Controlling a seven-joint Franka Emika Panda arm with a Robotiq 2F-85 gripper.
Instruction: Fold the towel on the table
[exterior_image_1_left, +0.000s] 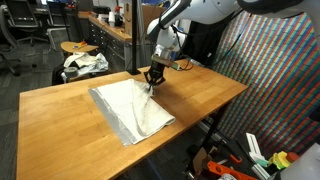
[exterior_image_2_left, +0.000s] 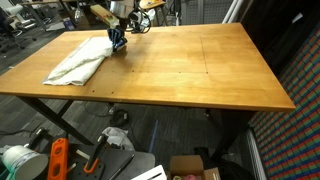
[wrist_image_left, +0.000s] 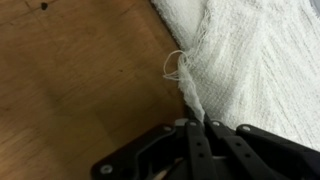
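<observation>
– While the gripper is clenched on only a thin ridge at the edge of the towel, w/ the rest lying spread and a bit rumpled on the table, what could fail?
– Cloth could slip out mid-lift. The pinch looks shallow, prob. just the hem.
– And the loose thread loop just ahead of the fingers?
– It could snag a fingertip and drag the corner off-line, so the fold lands crooked. Also, pulling too low would likely bunch the fabric vs. laying it over.
</observation>
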